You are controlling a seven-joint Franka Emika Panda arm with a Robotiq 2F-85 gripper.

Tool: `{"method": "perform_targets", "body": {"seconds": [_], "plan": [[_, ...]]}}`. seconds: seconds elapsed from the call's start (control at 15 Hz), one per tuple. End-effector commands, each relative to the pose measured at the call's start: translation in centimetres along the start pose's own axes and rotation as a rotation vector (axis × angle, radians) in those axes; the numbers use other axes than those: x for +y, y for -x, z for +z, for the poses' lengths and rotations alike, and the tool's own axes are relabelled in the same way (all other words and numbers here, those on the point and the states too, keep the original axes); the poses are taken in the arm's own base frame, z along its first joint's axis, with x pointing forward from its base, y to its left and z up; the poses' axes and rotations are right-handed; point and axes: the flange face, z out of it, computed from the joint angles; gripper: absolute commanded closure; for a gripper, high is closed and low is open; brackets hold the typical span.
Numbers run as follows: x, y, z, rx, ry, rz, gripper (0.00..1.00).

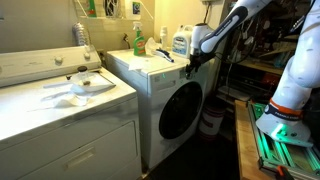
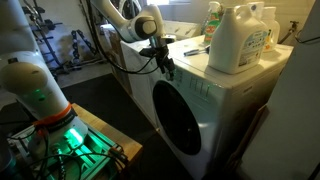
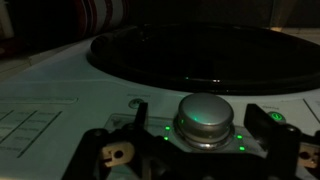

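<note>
My gripper (image 3: 203, 122) is open, with one finger on each side of a round silver control knob (image 3: 207, 116) on the front panel of a white front-loading washing machine (image 1: 165, 85). Small green lights glow around the knob. The fingers stand apart from the knob, not touching it. The machine's dark round door (image 3: 200, 55) fills the upper part of the wrist view. In both exterior views the gripper (image 1: 192, 60) (image 2: 163, 60) is at the top front of the washer, at the control panel.
A large white detergent jug (image 2: 240, 40) and a green bottle (image 1: 138, 40) stand on top of the washer. A white machine (image 1: 60, 100) stands beside it with a cloth (image 1: 85, 85) on its top. The robot base (image 2: 45, 120) glows green on the floor stand.
</note>
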Motion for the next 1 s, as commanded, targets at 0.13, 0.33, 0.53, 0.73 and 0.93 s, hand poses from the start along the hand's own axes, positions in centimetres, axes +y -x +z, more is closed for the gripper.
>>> {"method": "perform_targets", "body": {"seconds": [0.13, 0.33, 0.53, 0.73, 0.93], "plan": [[-0.6, -0.7, 1.3, -0.002, 0.039, -0.011, 0.04], [-1.2, -0.9, 1.7, -0.004, 0.048, -0.008, 0.07], [-1.7, -0.9, 1.9, -0.003, 0.046, -0.002, 0.27], [-1.9, -0.9, 1.9, 0.000, 0.043, 0.023, 0.56], [-1.3, -0.8, 1.9, -0.009, 0.025, 0.035, 0.69]]}}
